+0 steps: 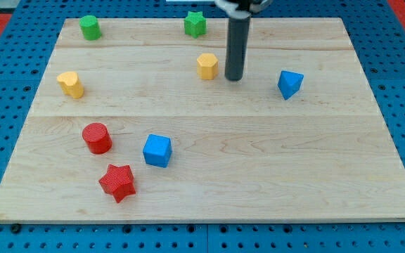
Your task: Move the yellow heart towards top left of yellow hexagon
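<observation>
Plainly, the tool (233, 78), a bare rod gripping nothing, stands just right of the yellow hexagon (207, 66). The yellow heart (70, 83) lies far off to its left across the surface (273, 161), well apart.

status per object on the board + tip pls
my tip: down on the board, just right of the yellow hexagon, small gap
yellow heart: far left, untouched
green cylinder: top left
green star: top centre
blue triangular block: right of tip
red cylinder: upright, lower left
red star: bottom left
blue cube: lower centre
</observation>
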